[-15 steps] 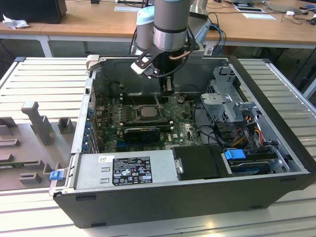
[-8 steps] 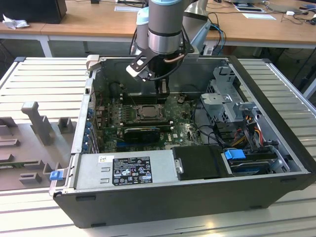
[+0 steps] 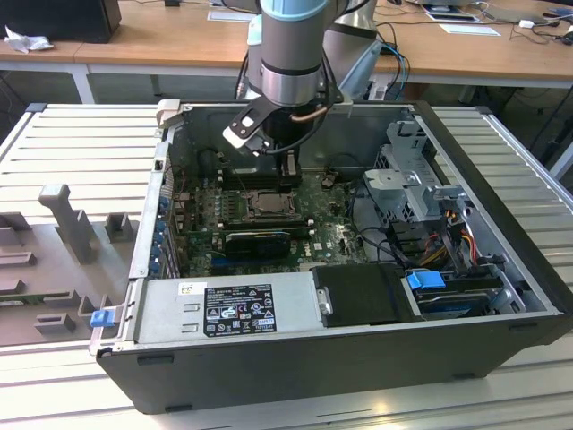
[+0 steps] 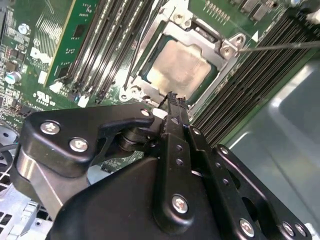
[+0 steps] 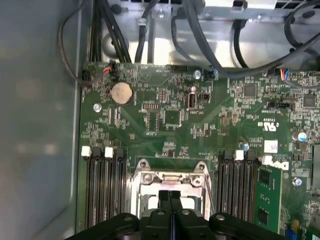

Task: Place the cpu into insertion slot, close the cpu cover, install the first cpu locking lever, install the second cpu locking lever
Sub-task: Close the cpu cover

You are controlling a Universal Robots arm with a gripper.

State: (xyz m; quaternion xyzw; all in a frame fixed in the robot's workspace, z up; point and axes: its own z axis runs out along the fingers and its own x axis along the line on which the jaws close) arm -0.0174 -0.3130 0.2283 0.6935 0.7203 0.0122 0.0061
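Black gripper (image 4: 172, 98), fingers pressed together, at exterior view's upper centre, just above pale silver square cpu (image 4: 180, 67) framed by silver-grey metal cpu cover (image 4: 200, 36).

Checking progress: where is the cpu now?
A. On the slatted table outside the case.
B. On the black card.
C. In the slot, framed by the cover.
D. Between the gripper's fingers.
C: in the second wrist view the cpu lies flat, its pale face showing inside the window of the cover, and the gripper is shut with no chip in it.

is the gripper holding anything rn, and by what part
Nothing is held: the gripper is shut and empty, its tips close by the cpu.
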